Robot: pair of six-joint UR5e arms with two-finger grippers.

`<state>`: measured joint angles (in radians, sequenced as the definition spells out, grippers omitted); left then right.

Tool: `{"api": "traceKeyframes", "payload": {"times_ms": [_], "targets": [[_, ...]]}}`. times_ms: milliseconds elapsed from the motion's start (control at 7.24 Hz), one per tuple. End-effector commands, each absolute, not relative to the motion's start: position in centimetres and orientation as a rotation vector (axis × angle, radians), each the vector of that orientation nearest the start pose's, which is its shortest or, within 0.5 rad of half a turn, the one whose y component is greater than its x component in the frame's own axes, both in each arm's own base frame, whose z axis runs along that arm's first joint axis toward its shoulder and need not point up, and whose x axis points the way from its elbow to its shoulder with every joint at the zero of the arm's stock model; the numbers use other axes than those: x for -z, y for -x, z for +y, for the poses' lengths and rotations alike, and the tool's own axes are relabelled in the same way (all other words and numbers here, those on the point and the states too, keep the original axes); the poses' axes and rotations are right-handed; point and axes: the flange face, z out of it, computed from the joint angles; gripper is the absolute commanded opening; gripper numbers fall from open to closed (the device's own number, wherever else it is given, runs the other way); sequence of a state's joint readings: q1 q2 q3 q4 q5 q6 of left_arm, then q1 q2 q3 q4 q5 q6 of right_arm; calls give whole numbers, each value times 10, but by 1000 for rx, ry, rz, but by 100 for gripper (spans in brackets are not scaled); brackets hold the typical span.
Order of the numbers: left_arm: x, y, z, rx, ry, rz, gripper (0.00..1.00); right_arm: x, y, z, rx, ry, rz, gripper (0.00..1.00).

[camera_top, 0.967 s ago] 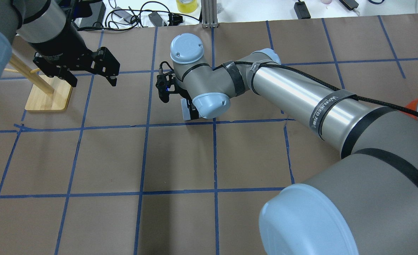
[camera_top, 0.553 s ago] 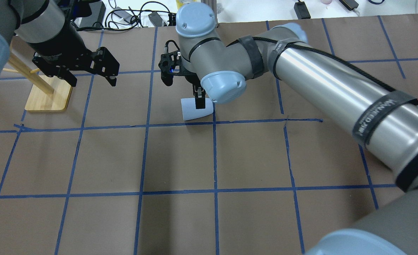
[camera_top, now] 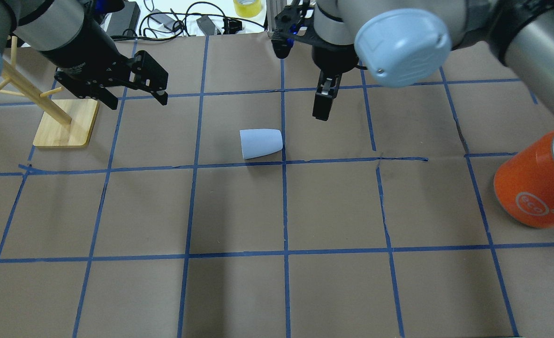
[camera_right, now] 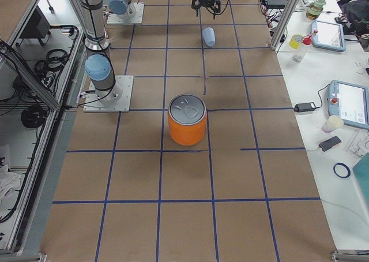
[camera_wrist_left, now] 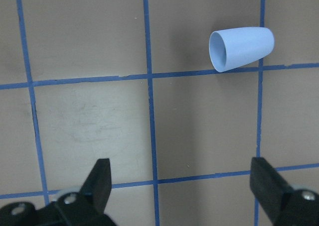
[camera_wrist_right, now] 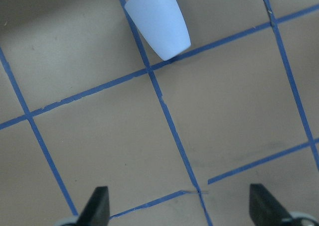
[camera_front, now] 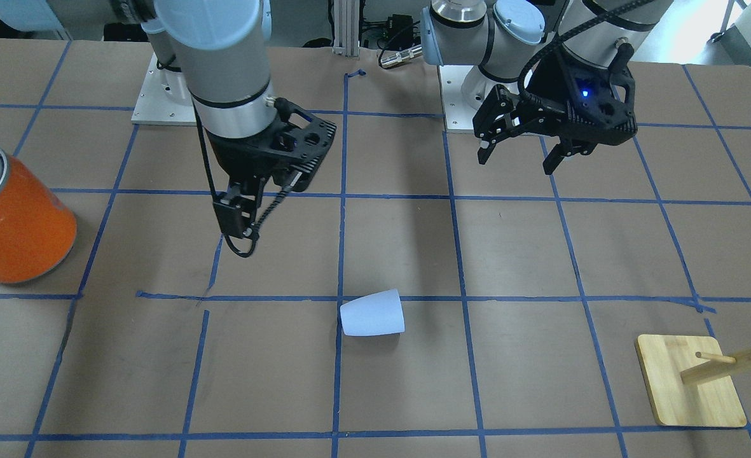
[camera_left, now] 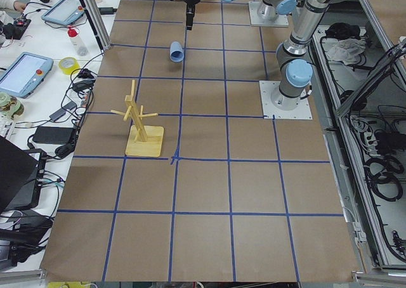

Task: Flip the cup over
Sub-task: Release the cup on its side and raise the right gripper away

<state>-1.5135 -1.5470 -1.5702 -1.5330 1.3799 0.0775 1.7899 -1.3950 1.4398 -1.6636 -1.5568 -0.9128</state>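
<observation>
Near the middle of the worktop (camera_top: 234, 211) the cup (camera_top: 261, 143) lies on its side, loose, just beside a blue tape line (camera_top: 230, 165) and close to a crossing. Its long axis runs across the robot, roughly along that line; the open mouth faces the left arm and the narrower closed base points toward the right arm. From my seat, the right hand (camera_top: 321, 111) is the nearer one. It hangs raised above the worktop, beyond the cup and off its base end, and its own camera shows the fingers spread wide and empty. My left hand (camera_top: 138, 99) is also released, raised and well apart on the mouth side. I judge a grip across the cup's round body from above suits the flip. An orange can (camera_top: 532, 190) stands far right and a wooden rack (camera_top: 65, 124) far left; neither blocks the way.
</observation>
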Motion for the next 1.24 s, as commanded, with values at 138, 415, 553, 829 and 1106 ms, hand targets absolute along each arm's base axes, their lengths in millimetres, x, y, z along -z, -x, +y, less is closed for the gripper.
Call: {"api": "traceKeyframes", "payload": {"times_ms": [138,415,553,829,1106], "targets": [[-451,89,-536,70,180,3700,100,-509,-206,-513,108,987,2979,100],[-395,84,-549,-51,272,3821,100,-518,-195,-506,129,625,3069,100],[-358,86,-557,-14,277,3865,100,-522,-188,-502,118,384,3102,100],[-287,87,-563,5,285,3900,100,-522,-178,-502,88,115,3122,100],[-248,91,-575,10,317,3960,100,-525,-165,-504,94,-15,3106,100]]}}
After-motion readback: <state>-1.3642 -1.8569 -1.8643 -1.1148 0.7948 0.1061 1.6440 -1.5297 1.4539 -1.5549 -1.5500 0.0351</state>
